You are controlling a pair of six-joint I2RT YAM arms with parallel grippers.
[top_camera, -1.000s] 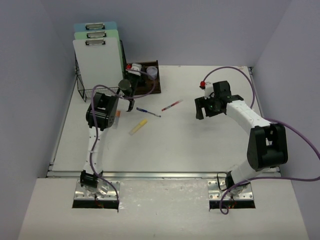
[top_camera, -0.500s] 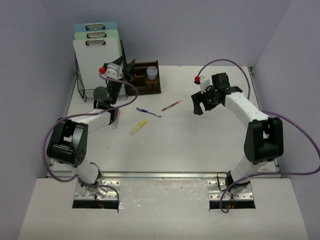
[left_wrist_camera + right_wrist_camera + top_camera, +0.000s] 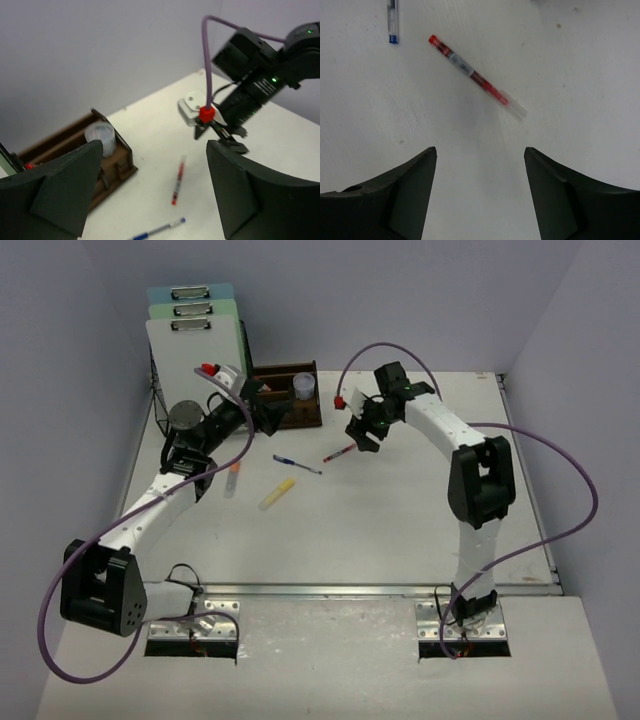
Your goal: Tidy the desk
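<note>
The white desk point(image 3: 380, 520) carries loose stationery: a red pen point(image 3: 340, 452), a blue pen point(image 3: 297, 464), a yellow highlighter point(image 3: 277, 493) and an orange-capped marker point(image 3: 233, 480). My left gripper point(image 3: 268, 415) hangs open and empty beside the brown organiser tray point(image 3: 290, 400). In its wrist view the red pen point(image 3: 178, 180) and blue pen point(image 3: 160, 231) lie below the open jaws. My right gripper point(image 3: 362, 440) is open just above the red pen's clear end. In the right wrist view, the red pen point(image 3: 475, 76) lies a little ahead of the right gripper point(image 3: 480, 150).
A black wire rack point(image 3: 170, 415) holding three clipboards point(image 3: 195, 350) stands at the back left. The tray holds a small clear cup point(image 3: 304, 387). Lavender walls close the back and both sides. A metal rail point(image 3: 330, 590) runs along the near edge.
The left arm lifted, its elbow swinging out to the near left, and its gripper drew slightly back from the tray while the jaws widened. The right gripper swept left across the desk to the red pen.
</note>
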